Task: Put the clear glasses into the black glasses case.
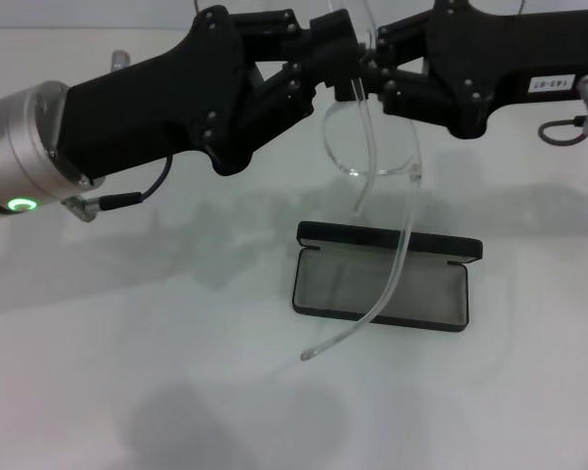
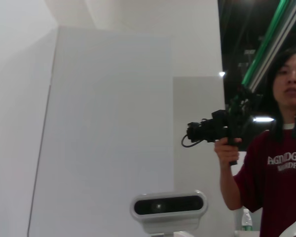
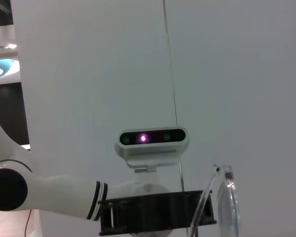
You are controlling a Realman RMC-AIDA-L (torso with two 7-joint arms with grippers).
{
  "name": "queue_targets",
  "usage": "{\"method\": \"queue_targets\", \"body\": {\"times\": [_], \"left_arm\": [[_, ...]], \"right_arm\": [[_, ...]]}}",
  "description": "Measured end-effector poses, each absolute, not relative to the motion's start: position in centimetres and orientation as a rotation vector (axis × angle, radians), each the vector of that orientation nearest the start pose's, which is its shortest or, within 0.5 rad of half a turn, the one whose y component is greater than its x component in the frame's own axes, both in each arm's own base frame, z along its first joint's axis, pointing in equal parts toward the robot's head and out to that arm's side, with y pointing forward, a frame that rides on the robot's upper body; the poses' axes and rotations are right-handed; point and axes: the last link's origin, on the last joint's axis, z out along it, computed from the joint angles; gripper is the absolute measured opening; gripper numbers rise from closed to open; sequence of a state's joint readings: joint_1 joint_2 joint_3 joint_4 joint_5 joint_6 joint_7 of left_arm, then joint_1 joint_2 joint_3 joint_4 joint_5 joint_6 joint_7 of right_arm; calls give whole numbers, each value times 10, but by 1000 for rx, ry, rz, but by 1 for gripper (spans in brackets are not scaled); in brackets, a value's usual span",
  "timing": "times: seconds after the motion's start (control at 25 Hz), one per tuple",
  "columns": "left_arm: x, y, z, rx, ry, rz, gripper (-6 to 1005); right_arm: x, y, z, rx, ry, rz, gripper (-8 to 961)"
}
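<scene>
Both hands on the clear glasses (image 1: 370,147), held above the open black glasses case (image 1: 380,279): left gripper (image 1: 345,61) and right gripper (image 1: 374,61) clamped on the frame. One temple dangles open. Next: fold it, then lower.

Head view looks down, close; both wrist views face each other — each showing the other arm's wrist camera.

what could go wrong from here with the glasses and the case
1. The clear glasses hang between the left gripper and right gripper; a pull apart might strain the frame.
2. One unfolded temple dangles across the open black glasses case and could catch on its rim or block the lid.
</scene>
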State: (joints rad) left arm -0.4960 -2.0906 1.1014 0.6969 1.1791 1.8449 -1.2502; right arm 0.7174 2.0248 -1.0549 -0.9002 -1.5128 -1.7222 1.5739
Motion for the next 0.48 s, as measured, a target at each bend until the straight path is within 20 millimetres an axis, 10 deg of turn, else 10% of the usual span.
{"method": "queue_targets", "body": {"times": [0.48], "left_arm": [[-163,306,22,-2563,-85,-1623,148]], "right_arm": [[96,358,35,-2961,16,1118,118]]}}
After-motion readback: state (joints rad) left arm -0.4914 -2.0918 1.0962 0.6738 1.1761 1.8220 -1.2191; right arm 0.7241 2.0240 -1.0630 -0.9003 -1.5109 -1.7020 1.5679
